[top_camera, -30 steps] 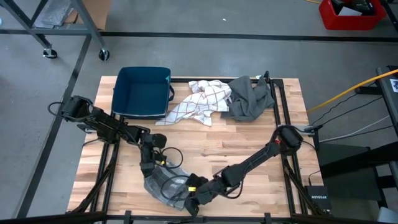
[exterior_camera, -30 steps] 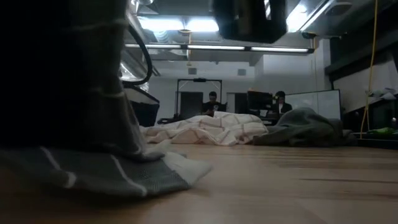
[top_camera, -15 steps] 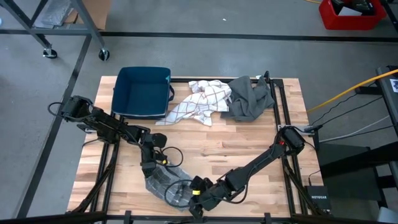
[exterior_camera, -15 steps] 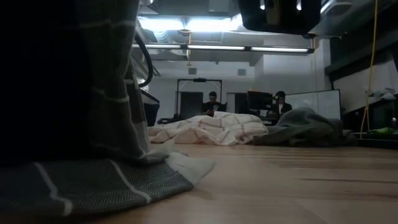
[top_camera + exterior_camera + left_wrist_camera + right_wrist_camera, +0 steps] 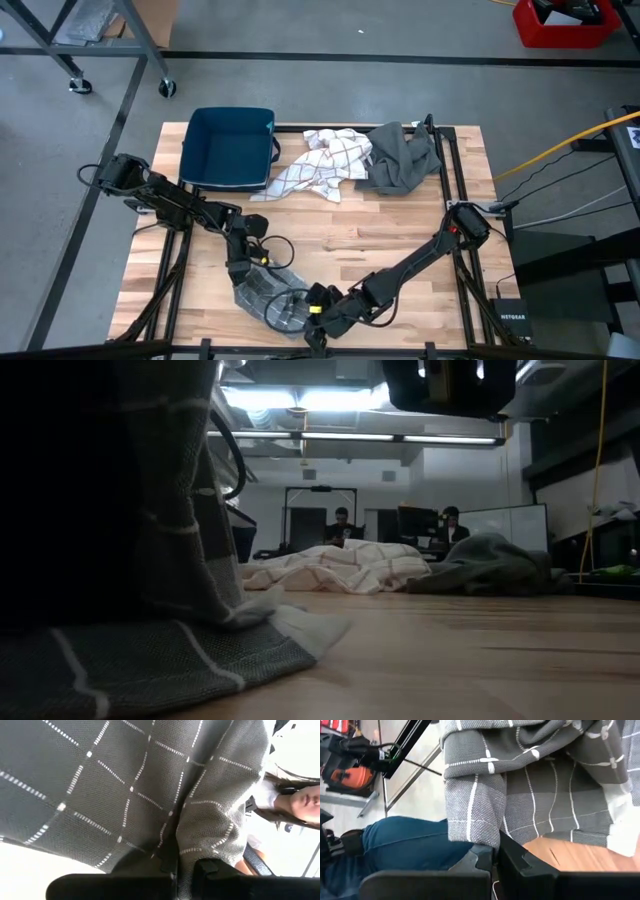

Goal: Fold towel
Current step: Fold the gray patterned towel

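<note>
A grey towel [image 5: 262, 290] with thin white lines lies bunched near the table's near edge, between my two grippers. My left gripper [image 5: 240, 272] is shut on its left side and my right gripper [image 5: 312, 322] is shut on its right side. In the low view the towel [image 5: 150, 560] hangs down as a dark curtain, and its lower part rests on the wood. The towel [image 5: 125, 795] fills much of the left wrist view. My left gripper [image 5: 175, 872] pinches a fold of the towel [image 5: 172, 847] between its two fingers; the cloth runs away from the fingertips in creases. How many layers it has, I cannot tell. My right gripper [image 5: 495, 857] pinches a folded-over edge of the towel [image 5: 480, 837] between its two fingers, slanting down. The cloth beyond the fingers hangs slack, with its lower part on the table.
At the table's far side stand a blue bin [image 5: 230, 148], a crumpled white checked cloth [image 5: 325, 165] and a plain grey cloth [image 5: 400, 158]. Bare wood [image 5: 380, 230] lies between them and the towel. A person in blue trousers [image 5: 410, 845] is just off the near edge.
Early in the second my right arm shifted slightly with its hold on the towel, then kept still. The towel's lower part has crept a little farther over the wood. Both grippers stay shut.
</note>
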`<move>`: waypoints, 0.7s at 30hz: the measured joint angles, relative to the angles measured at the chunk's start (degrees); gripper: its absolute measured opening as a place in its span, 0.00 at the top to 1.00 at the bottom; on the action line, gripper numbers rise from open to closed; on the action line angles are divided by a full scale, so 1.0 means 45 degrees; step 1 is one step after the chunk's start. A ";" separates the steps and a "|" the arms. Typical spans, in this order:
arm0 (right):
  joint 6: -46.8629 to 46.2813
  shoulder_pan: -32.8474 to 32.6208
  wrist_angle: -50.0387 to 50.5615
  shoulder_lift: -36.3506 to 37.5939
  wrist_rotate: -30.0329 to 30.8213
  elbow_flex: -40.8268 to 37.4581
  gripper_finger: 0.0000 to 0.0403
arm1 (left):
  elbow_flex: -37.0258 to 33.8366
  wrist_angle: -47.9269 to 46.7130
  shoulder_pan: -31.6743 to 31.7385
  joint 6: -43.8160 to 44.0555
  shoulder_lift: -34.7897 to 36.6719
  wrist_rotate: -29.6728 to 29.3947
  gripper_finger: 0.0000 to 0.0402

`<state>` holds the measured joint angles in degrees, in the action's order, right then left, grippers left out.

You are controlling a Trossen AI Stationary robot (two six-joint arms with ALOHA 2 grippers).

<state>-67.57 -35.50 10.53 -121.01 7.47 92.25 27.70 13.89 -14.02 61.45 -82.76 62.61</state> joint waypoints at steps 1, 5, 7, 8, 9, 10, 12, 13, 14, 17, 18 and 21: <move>0.0068 0.0108 -0.0022 0.0003 -0.0364 0.0000 0.96 | 0.0000 0.0028 0.0000 -0.0086 0.0000 -0.0010 1.00; 0.0062 0.0427 -0.0105 0.0000 -0.1776 -0.0005 0.96 | 0.0000 0.0029 0.0000 -0.0390 0.0000 -0.0025 1.00; -0.0054 0.0537 -0.0075 0.0002 -0.2373 -0.0005 0.93 | -0.0006 -0.0052 -0.0005 -0.0418 0.0000 0.0082 1.00; -0.0239 0.0537 -0.0008 0.0000 -0.2702 -0.0019 0.91 | -0.0032 -0.0131 -0.0010 -0.0409 0.0000 0.0180 1.00; -0.0308 0.0554 0.0034 0.0000 -0.2980 -0.0029 0.88 | -0.0039 -0.0140 -0.0019 -0.0414 0.0000 0.0194 1.00; -0.0316 0.0617 0.0060 0.0000 -0.3243 -0.0029 0.84 | -0.0039 -0.0114 -0.0024 -0.0417 0.0000 0.0186 1.00; -0.0281 0.0665 0.0208 0.0001 -0.3454 -0.0029 0.76 | -0.0039 -0.0106 -0.0032 -0.0414 0.0000 0.0164 1.00; -0.0248 0.0701 0.0247 0.0000 -0.3380 -0.0029 0.72 | -0.0039 -0.0089 -0.0068 -0.0415 -0.0002 0.0134 1.00; -0.0255 0.0731 0.0294 0.0002 -0.3309 -0.0029 0.68 | -0.0034 -0.0078 -0.0067 -0.0412 -0.0001 0.0119 1.00; -0.0302 0.0814 -0.0164 0.0000 -0.3392 -0.0029 0.60 | -0.0029 -0.0053 -0.0078 -0.0146 -0.0005 0.0102 1.00; -0.0303 0.0813 -0.0537 0.0000 -0.3398 -0.0029 0.59 | -0.0029 -0.0048 -0.0078 -0.0069 -0.0005 0.0102 1.00; -0.0052 0.0776 -0.1885 0.0000 -0.2921 -0.0029 0.59 | -0.0024 -0.0029 -0.0073 0.0146 -0.0005 0.0106 1.00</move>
<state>-67.80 -32.01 2.05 -121.01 -5.67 92.12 27.59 13.76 -14.35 62.11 -82.78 63.09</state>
